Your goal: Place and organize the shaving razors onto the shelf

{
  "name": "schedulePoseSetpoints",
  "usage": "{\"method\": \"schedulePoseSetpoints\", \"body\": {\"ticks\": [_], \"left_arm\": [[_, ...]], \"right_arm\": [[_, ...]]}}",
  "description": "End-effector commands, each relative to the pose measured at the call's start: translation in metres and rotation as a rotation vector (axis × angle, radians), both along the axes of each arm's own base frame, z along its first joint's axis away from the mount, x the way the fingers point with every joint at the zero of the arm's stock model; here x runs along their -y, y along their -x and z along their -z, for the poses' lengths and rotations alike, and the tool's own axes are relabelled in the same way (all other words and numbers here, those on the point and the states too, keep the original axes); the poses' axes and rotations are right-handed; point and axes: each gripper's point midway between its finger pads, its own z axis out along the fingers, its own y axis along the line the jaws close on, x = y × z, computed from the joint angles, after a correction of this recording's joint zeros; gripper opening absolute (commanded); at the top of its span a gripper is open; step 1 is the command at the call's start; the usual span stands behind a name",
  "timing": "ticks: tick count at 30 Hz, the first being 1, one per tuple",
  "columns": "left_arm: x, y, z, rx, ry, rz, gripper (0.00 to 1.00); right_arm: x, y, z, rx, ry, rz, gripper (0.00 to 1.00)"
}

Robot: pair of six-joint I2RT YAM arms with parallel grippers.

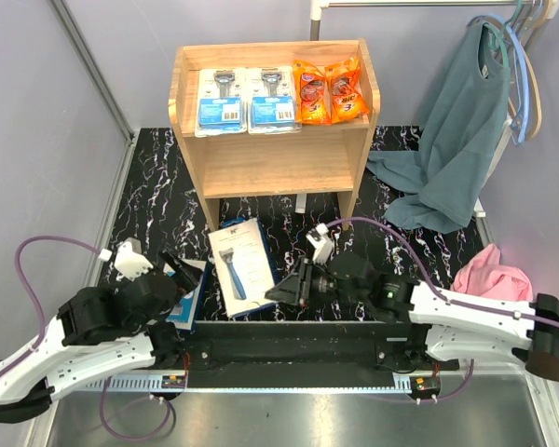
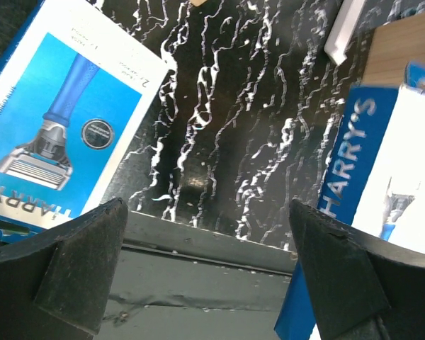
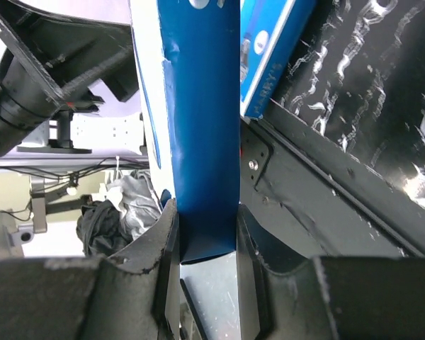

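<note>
Right wrist: right pincer pinches flat box by thin edge; may pivot or slip on lift to shelf. Left pincer wide open, empty.

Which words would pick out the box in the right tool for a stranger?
Find the wooden shelf; on the black table before it is a white box picturing a blue razor. Unlike the other box, half hidden under the left arm, it is pinched at its edge by the right tool.
</note>
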Motion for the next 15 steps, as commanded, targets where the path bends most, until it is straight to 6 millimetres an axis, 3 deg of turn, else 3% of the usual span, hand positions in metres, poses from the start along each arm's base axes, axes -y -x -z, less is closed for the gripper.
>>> {"method": "schedulePoseSetpoints", "body": {"ticks": [1, 10, 15], "left_arm": [[-0.02, 0.007, 0.012, -0.047, -0.185, 0.038, 0.99], [-0.01, 0.007, 0.016, -0.056, -0.178, 0.079, 0.99], [-0.009, 0.009, 0.019, -0.056, -0.162, 0.086, 0.99]], "right_arm": [[-0.027, -0.018, -0.049, 0.108, -0.106, -0.044, 0.08], [-0.034, -0.094, -0.088, 0.13, -0.154, 0.022, 0.07], [-0.042, -0.128, -0.091, 0.132, -0.145, 0.037, 0.08]]}}
